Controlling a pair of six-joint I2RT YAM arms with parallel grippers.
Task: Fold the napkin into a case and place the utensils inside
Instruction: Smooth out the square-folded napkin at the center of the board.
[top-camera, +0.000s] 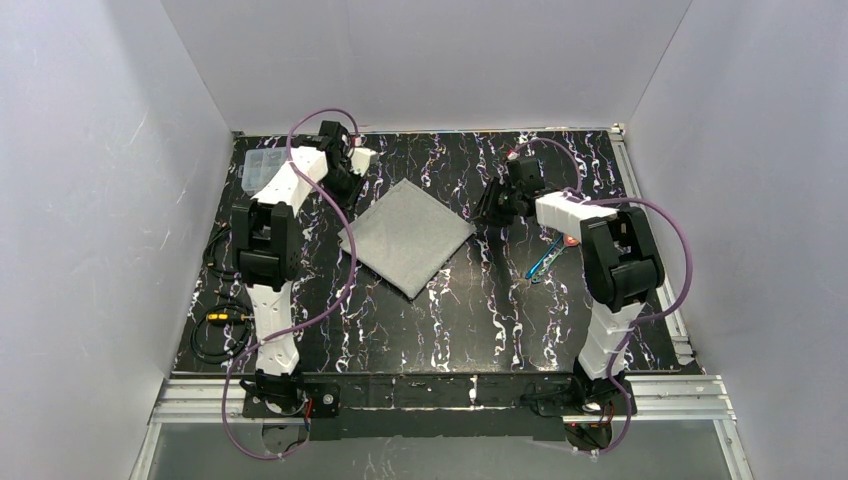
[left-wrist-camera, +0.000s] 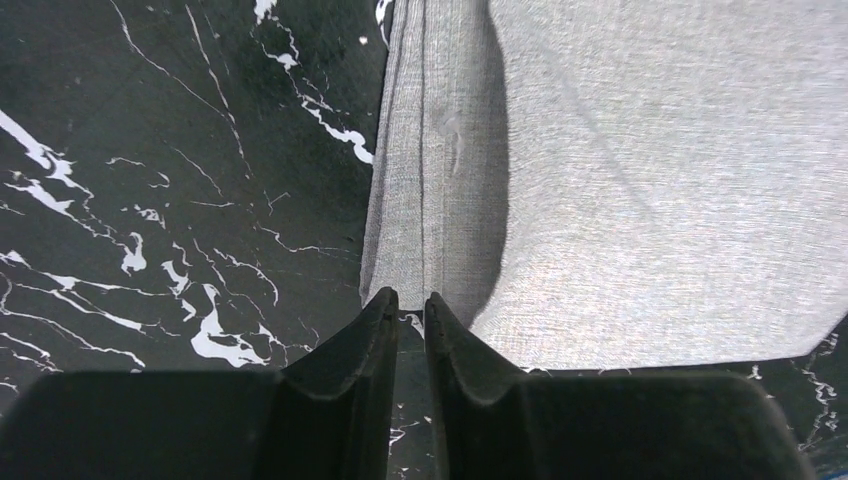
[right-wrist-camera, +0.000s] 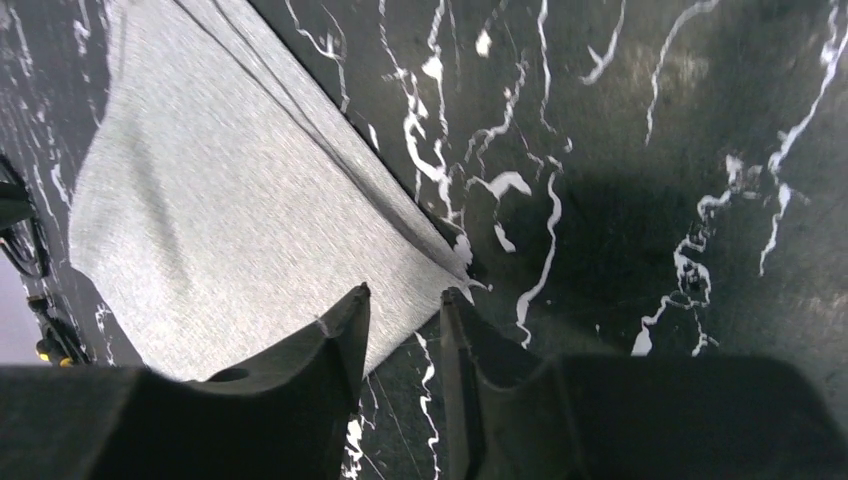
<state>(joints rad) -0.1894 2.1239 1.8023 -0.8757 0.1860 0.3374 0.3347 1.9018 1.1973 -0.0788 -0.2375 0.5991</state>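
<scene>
One big black counter (top-camera: 470, 320) with white streaks holds everything. The grey napkin (top-camera: 410, 237) lies flat in the middle, turned like a diamond. Layers of cloth show along one edge.

The left hand (left-wrist-camera: 408, 312) is at a corner on the napkin's left side. Its fingers are almost together, with a thin gap, and they hold nothing. The right hand (right-wrist-camera: 403, 305) is at the napkin's right corner. Its fingers are apart, and cloth shows under the gap.

The utensils (top-camera: 545, 258) lie on the right side of the counter, away from the napkin. A clear box (top-camera: 262, 165) sits at the far left.
</scene>
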